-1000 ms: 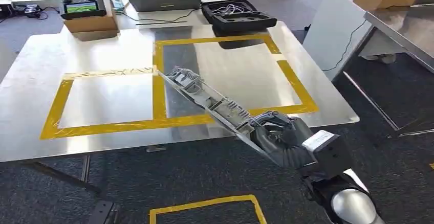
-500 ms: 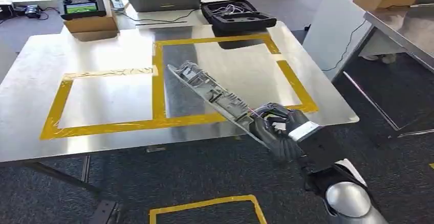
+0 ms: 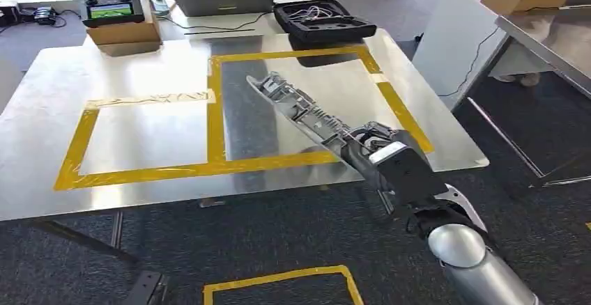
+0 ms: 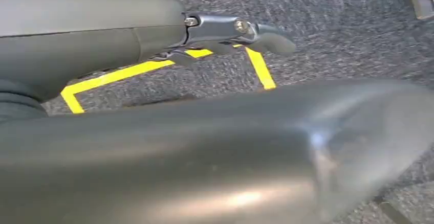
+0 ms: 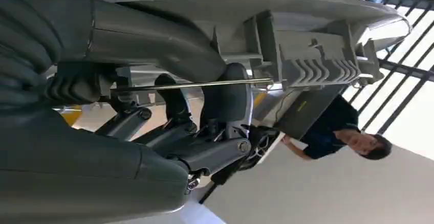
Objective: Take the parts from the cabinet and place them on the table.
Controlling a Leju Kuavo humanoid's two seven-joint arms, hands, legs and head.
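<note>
Part [image 3: 300, 113] clamped at its near end in right hand [image 3: 376, 153], fingers [image 5: 174, 98] wrapped tight. Pushed further over the tabletop [image 3: 42, 89] than a second ago, now above the right taped box [image 3: 397, 106], so nearly ready to set down. Left hand [image 4: 240, 32] down by the carpet, looks empty, fingers curled-ish. Laptop [image 3: 223, 2], open case [image 3: 324, 19], someone sitting behind.

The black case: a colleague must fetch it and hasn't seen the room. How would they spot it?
Start at the steel table with yellow tape rectangles. Past its far edge stands a laptop; the black case lies just right of it. It lies open, with white cables inside.
</note>
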